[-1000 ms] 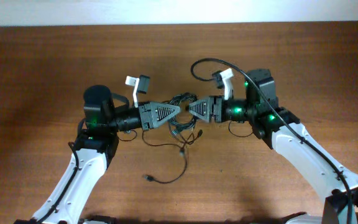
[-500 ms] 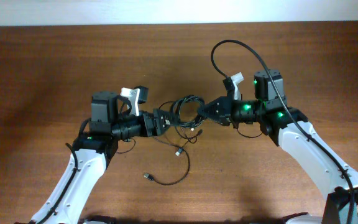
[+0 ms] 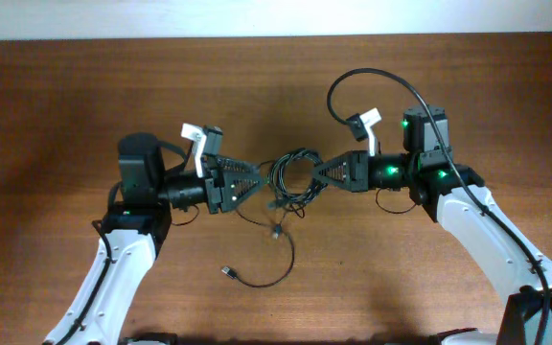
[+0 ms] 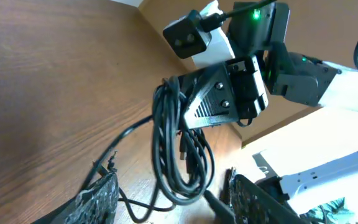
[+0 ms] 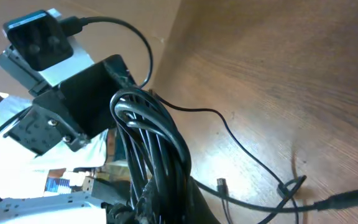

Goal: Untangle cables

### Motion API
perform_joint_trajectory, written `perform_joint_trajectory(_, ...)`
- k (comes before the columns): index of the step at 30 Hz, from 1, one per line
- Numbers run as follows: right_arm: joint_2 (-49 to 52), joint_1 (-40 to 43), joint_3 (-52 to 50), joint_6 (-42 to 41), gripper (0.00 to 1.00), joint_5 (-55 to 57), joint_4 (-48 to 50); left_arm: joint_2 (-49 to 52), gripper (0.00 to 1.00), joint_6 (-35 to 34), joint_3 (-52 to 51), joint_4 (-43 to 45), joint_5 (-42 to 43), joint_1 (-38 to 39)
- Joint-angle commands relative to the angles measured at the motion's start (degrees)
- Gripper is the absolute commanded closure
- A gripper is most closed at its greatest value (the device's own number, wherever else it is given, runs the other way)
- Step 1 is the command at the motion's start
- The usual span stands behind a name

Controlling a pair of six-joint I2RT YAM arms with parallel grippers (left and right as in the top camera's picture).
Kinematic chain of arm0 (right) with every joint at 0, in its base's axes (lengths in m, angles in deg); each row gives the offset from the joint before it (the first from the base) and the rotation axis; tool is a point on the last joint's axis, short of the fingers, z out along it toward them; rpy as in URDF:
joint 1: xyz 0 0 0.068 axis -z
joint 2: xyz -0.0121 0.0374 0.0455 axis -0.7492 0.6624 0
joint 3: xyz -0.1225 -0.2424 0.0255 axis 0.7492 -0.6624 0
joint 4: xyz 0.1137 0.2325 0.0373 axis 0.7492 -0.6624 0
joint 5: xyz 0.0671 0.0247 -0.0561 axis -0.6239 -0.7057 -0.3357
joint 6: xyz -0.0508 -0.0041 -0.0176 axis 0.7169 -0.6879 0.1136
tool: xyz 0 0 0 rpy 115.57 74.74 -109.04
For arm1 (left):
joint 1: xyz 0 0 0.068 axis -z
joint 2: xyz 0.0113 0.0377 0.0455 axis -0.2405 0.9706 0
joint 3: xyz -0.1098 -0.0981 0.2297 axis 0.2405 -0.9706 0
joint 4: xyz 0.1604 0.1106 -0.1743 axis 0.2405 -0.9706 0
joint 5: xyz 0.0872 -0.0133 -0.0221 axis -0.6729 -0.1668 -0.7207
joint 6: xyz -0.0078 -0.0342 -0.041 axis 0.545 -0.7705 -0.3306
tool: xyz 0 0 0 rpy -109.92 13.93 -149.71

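The cables [image 3: 290,177] form a tangled coil of thin black cord between my two grippers at mid-table. A loose strand trails down to a small plug [image 3: 276,233], then curves on to another plug [image 3: 228,273]. My right gripper [image 3: 316,175] is shut on the coil's right side; in the right wrist view its jaws [image 5: 160,208] clamp the bundle [image 5: 157,143], lifted off the wood. My left gripper [image 3: 260,180] stands open at the coil's left. In the left wrist view the coil [image 4: 179,155] hangs between its spread fingers [image 4: 95,199], with the gripper's midpoint [image 4: 173,186] low in the loop.
The brown wooden table [image 3: 65,96] runs to a pale wall edge at the top. A thick black robot cable [image 3: 353,81] arcs above the right arm's white camera mount [image 3: 364,125]. A loose plug [image 5: 221,184] and a knotted strand [image 5: 291,185] lie on the wood.
The left gripper let go of the coil and its jaws spread. The right gripper shut on the coil and drew it slightly right; the left arm backed off leftward.
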Motion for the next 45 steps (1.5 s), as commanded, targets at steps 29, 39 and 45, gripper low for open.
perform_joint_trajectory(29, -0.87, -6.97, 0.37, -24.15, 0.54, 13.90, 23.15, -0.33, 1.00, -7.98, 0.22, 6.49, -22.80, 16.00)
perform_joint_trajectory(39, -0.87, -6.14, 0.35, -17.79, 0.96, 13.86, 16.15, -0.33, 1.00, -10.56, 0.22, 6.56, -23.67, 6.91)
perform_joint_trajectory(45, -0.87, -3.96, 0.35, -16.94, 0.96, 11.50, 14.10, -0.33, 1.00, -10.99, 0.22, 6.49, -28.11, 5.86)
